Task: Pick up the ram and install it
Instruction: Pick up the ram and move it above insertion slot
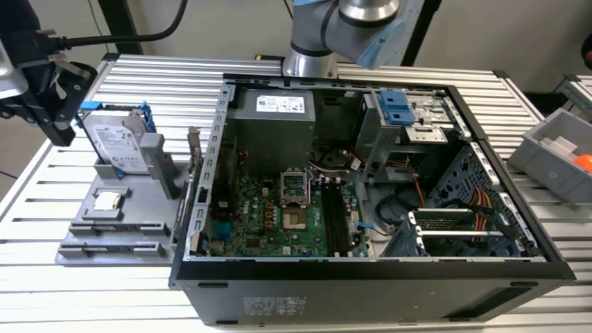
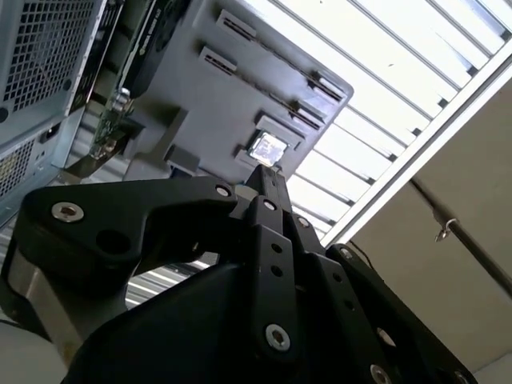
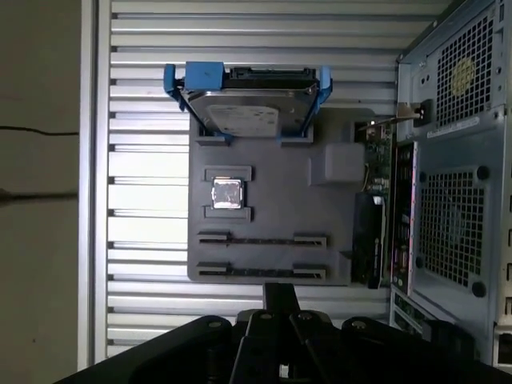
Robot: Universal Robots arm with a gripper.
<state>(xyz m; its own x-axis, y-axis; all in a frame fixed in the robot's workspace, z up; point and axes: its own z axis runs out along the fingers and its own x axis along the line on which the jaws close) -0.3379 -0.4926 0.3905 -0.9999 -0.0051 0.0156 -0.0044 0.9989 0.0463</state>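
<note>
Empty gripper (image 3: 280, 292), pressed together, hovers apart from the ram (image 3: 376, 172), likely light, stiff, fragile; pinch its 2 faces mid-length.

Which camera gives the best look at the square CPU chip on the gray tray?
The first wrist view: the CPU chip is seen straight on, unobstructed. The exterior view shows it obliquely; the second wrist view, tilted.

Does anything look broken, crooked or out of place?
Nothing stands out. The black computer case lies open on the slatted metal table; the silver hard drive in its blue bracket and square chip sit squarely in the grey tray.
</note>
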